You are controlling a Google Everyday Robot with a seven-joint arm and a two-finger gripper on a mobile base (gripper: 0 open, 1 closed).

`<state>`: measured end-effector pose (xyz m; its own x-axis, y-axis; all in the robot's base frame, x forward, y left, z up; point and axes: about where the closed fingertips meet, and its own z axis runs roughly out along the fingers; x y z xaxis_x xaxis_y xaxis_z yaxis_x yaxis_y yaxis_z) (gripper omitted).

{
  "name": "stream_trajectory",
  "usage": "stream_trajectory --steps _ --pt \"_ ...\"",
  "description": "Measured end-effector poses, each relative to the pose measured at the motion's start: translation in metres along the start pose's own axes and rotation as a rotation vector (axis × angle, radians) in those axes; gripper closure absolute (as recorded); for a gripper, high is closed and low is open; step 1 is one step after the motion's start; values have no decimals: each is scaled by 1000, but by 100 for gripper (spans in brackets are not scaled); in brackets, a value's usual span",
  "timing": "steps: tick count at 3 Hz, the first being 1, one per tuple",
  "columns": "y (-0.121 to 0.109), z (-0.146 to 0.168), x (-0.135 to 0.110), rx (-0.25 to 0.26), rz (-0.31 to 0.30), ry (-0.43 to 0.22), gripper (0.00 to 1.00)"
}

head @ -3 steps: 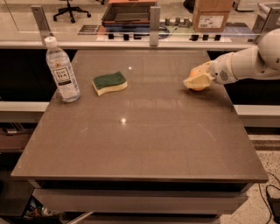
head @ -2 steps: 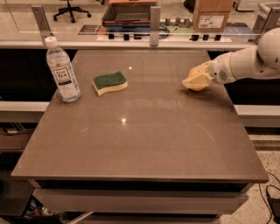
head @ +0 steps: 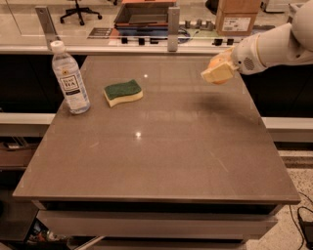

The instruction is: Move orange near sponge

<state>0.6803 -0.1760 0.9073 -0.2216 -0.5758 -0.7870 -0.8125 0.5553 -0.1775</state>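
The sponge (head: 123,92), dark green on top over pale yellow foam, lies on the far left part of the brown table (head: 156,146). My gripper (head: 218,72) reaches in from the right on a white arm and hangs above the table's far right part. Its pale fingers (head: 215,74) are shut on the orange (head: 215,62), which mostly hides behind them; only orange slivers show. The gripper with the orange is well to the right of the sponge, apart from it.
A clear water bottle (head: 71,80) with a white cap stands upright at the table's left edge, just left of the sponge. A counter with a cardboard box (head: 238,17) and a tray (head: 144,13) runs behind the table.
My gripper has risen off the table with the orange held in it. The sponge and the bottle have not moved.
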Motion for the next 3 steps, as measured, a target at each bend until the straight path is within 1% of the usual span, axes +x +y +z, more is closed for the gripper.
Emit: stream_trajectory --steps 1,2,3 --pt "7 1 -24 0 -35 7 100" --pt "13 17 -42 -38 -59 -9 100" --pt "24 39 -50 -90 -64 -39 100"
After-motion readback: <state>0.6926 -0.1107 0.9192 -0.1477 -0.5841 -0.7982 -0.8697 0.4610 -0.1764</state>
